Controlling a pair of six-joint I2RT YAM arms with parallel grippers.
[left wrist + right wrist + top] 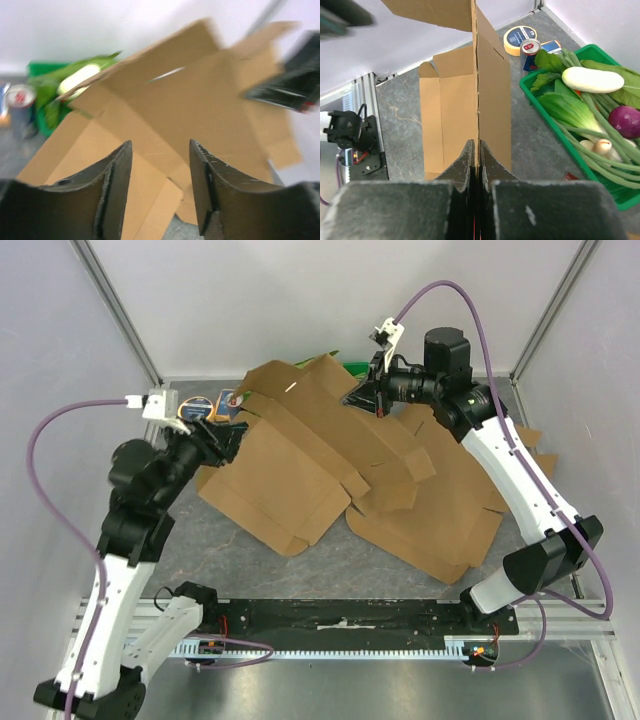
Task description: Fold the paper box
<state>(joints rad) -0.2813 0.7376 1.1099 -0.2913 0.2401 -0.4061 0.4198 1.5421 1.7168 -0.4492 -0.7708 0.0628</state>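
The paper box (300,455) is a flat brown cardboard blank lying unfolded across the table, with its far part lifted. My right gripper (366,397) holds that raised far edge. In the right wrist view the jaws (476,146) are shut on the cardboard sheet (490,95), which stands edge-on between them. My left gripper (226,436) hovers at the box's left edge. In the left wrist view its fingers (160,146) stand open with nothing between them, and the lifted cardboard (195,100) lies beyond.
A second flat cardboard blank (440,530) lies under and to the right of the first. A green tray (532,92) of vegetables stands at the back, with a drink can (530,49) and a tape roll (517,36) beside it. White walls close the back and sides.
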